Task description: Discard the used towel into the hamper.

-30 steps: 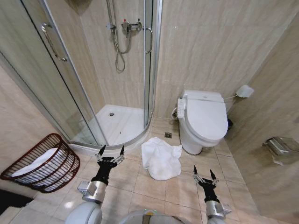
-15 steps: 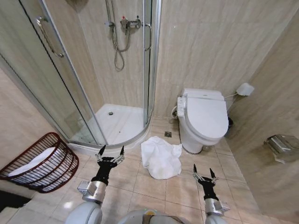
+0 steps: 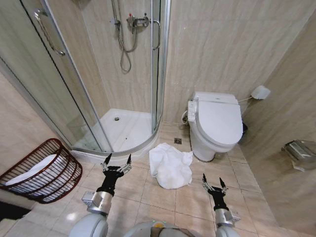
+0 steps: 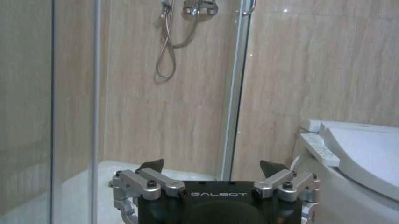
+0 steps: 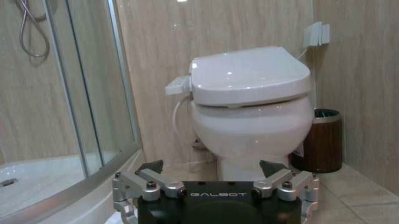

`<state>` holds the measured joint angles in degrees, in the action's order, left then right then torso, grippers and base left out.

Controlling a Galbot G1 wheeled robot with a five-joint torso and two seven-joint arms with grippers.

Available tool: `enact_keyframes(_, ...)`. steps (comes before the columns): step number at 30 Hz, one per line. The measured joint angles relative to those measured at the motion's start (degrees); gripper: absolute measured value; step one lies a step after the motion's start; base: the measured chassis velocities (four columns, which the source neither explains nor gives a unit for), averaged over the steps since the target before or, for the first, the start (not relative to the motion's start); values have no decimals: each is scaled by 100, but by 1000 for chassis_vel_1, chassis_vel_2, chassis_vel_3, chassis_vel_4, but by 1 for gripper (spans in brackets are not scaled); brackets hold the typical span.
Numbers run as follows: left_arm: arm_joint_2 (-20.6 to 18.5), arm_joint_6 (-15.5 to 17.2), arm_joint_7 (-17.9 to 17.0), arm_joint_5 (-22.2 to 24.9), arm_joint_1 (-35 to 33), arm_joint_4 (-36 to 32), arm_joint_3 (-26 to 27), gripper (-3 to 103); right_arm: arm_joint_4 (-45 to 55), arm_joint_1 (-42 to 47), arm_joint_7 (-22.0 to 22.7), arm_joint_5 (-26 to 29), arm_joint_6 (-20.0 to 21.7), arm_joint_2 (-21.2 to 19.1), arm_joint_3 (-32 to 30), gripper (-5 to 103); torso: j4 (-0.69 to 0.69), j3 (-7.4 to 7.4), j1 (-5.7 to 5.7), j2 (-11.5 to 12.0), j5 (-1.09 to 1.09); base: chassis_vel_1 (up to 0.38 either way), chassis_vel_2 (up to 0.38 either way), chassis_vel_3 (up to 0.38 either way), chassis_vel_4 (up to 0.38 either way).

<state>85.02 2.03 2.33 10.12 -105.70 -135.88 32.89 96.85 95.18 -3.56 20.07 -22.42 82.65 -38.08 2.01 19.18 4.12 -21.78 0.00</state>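
I judged the job barely begun. The used towel point(image 3: 171, 166) lay crumpled on the floor tiles point(image 3: 148, 197), between the shower tray point(image 3: 126, 131) and the toilet point(image 3: 216, 123), untouched. The hamper point(image 3: 42, 170) sat upright well off to my left, some white cloth already inside. My left gripper point(image 3: 116, 161) and right gripper point(image 3: 211, 181) hung low with fingers spread, holding nothing. Reaching, picking up and dropping were all left.
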Motion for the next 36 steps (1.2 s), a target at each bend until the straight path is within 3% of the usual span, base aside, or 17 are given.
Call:
enact_keyframes(21,0,0,0,0,0,0,0,100,-13,-3,-13,-1,37,-11,-19,100,0,-321,-178,499,0,0,0,0,0)
enact_keyframes(36,0,0,0,0,0,0,0,100,-6,36,-130,-10,56,12,-2,100,0,-351,-208,560,0,0,0,0,0)
